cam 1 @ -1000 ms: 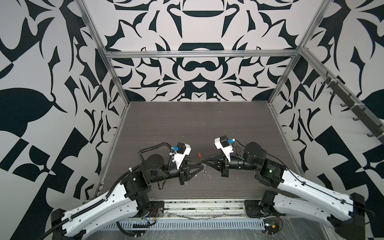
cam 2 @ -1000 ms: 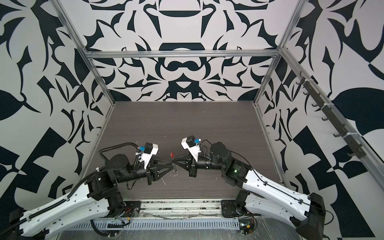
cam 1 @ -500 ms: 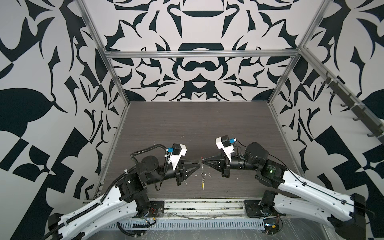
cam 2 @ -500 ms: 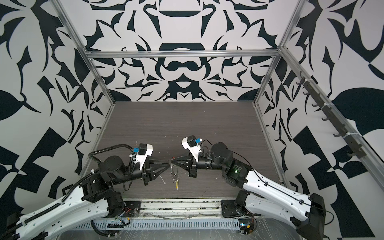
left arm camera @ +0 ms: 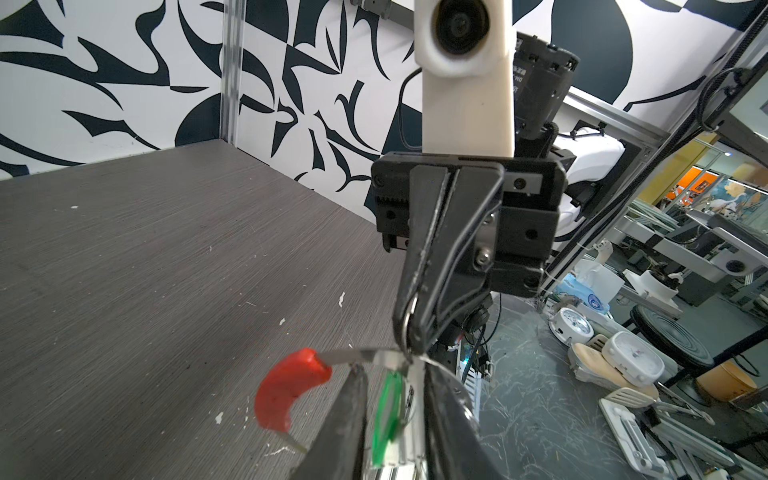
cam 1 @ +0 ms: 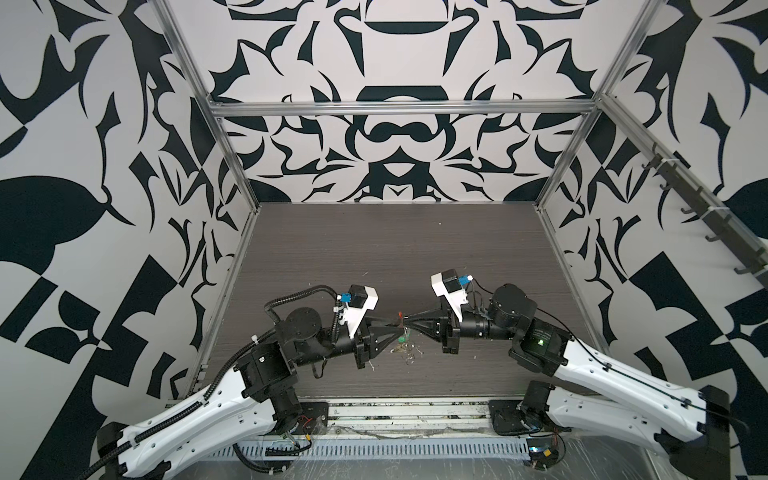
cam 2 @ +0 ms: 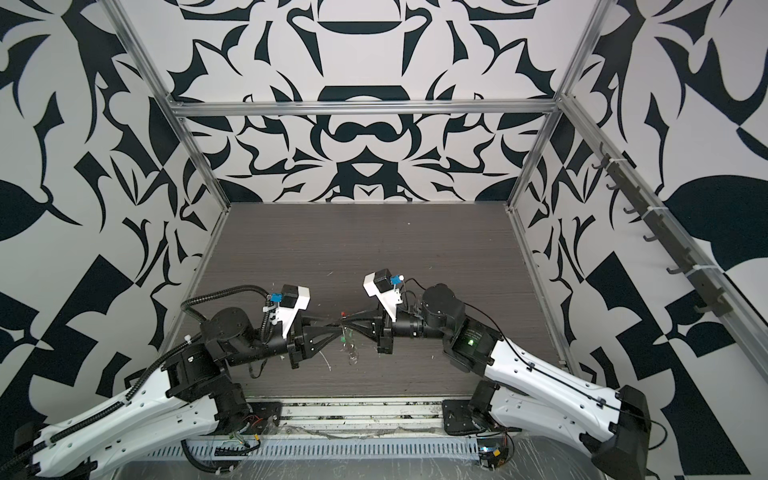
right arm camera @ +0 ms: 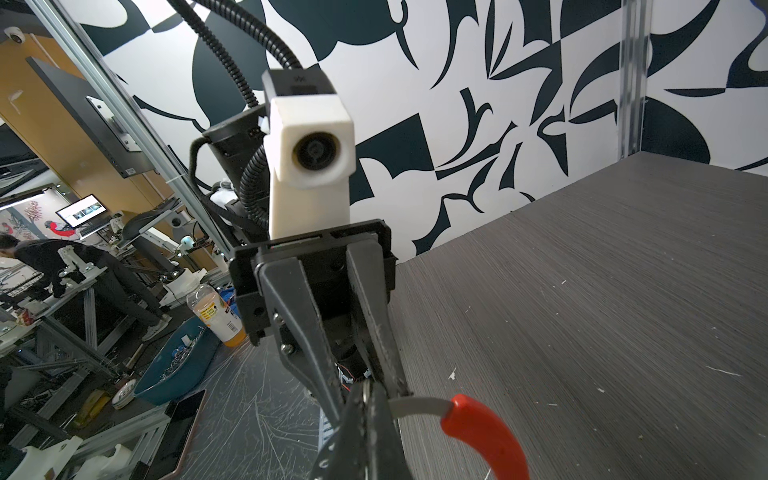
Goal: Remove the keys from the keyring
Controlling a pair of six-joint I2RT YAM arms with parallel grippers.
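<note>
The keyring is a grey wire hoop with a curved red sleeve. My right gripper is shut on its wire beside the sleeve, high above the table near the front middle. My left gripper meets it tip to tip, jaws a little apart. A green tag and a silver key show between its fingers. More of the keys hang below the tips.
The dark wood-grain table carries small white flecks. Patterned walls on metal posts close off the left, back and right. A metal rail with both arm bases runs along the front edge.
Half a second ago the left arm had drawn back to the left, leaving the keys dangling from the right gripper. It has returned to meet the right gripper's tips. The right arm held still.
</note>
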